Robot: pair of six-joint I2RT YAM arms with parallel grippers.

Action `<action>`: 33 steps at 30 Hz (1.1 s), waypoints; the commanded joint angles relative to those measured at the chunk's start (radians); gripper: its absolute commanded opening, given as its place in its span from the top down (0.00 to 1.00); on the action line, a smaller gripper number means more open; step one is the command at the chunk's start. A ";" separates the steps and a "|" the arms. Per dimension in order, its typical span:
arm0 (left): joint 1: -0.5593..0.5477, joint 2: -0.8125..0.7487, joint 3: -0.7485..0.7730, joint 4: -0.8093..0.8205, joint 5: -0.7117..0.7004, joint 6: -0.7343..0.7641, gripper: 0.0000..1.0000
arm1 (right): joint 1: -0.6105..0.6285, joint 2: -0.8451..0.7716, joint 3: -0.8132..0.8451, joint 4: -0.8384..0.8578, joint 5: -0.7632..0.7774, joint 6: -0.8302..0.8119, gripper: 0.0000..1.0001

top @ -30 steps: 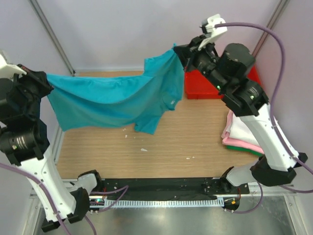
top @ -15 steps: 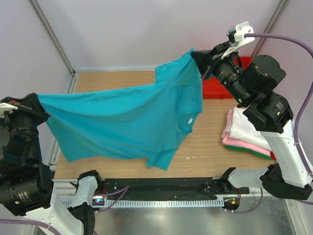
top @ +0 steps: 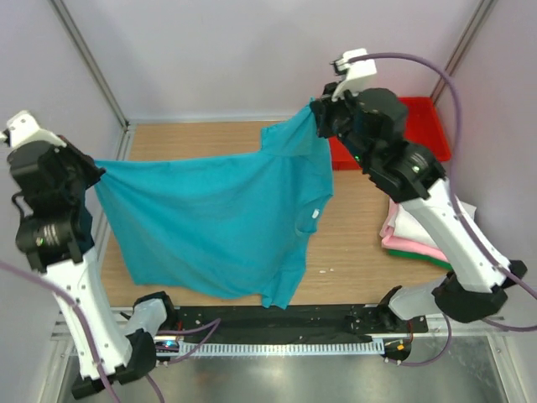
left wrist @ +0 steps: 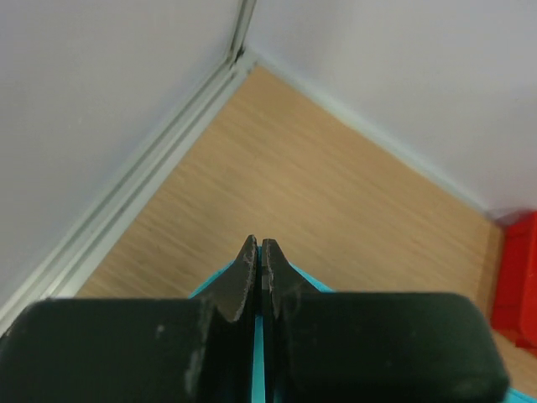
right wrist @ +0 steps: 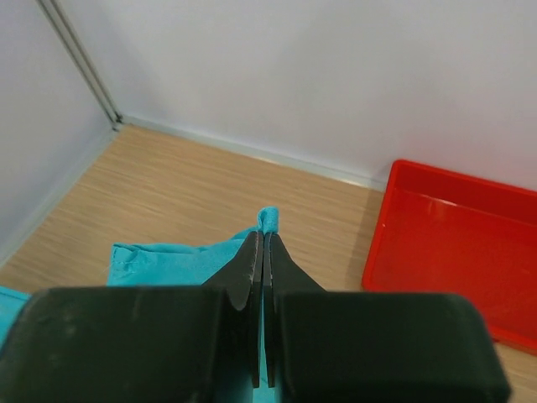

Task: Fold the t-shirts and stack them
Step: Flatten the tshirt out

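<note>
Above the pale wooden worktop [top: 361,210], the plain teal short-sleeved cloth t-shirt [top: 218,218] is hanging spread between the two arms, with its small white neck label [top: 316,214] showing near the right side. The left pincer [left wrist: 258,245] is pressing its black fingers together on a thin edge of teal cloth at the shirt's left corner. The right pincer [right wrist: 258,239] is pinching only a small bunched tip of cloth at the far right corner, raised well over the worktop. Both holds are looking shallow, so any extra pull from the arms drawing apart is likely to tug a corner free and drop half the shirt in a heap. The cloth is sagging in the middle, and one sleeve is dangling over the near edge by the black rail [top: 277,323]; whether it is touching is not clear. Lowering from this pose is risking a snag there, or a sleeve folding under the body and leaving a crooked lay. The right arm is also reaching over the stack of folded white, pink and green t-shirts [top: 415,231] and standing just beside the red plastic tray [top: 419,126], so a careless sweep downward is threatening to nudge the stack askew or drape teal cloth across the tray.
</note>
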 commanded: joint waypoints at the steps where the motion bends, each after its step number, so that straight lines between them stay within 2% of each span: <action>1: 0.000 0.057 -0.107 0.131 0.004 -0.010 1.00 | -0.050 0.113 -0.030 0.067 0.007 -0.013 0.99; 6: 0.000 0.155 -0.222 0.260 -0.029 -0.015 1.00 | -0.174 0.282 -0.032 0.167 -0.156 0.043 0.99; 8: -0.002 0.201 -0.308 0.375 -0.023 -0.013 1.00 | -0.206 0.375 -0.024 0.217 -0.199 0.048 0.99; 12: -0.003 0.313 -0.409 0.536 0.010 -0.062 1.00 | -0.225 0.523 0.007 0.302 -0.230 0.019 0.99; 16: -0.029 0.455 -0.454 0.651 0.001 -0.081 1.00 | -0.269 0.659 0.042 0.368 -0.237 0.082 0.99; 23: -0.032 0.713 -0.396 0.802 0.027 -0.029 1.00 | -0.303 0.918 0.230 0.432 -0.260 0.108 0.99; 27: -0.034 0.872 -0.282 0.816 0.076 0.039 1.00 | -0.309 0.992 0.313 0.475 -0.233 0.093 0.99; 33: -0.035 0.980 -0.215 0.837 0.040 0.066 1.00 | -0.311 1.047 0.355 0.489 -0.193 0.077 0.99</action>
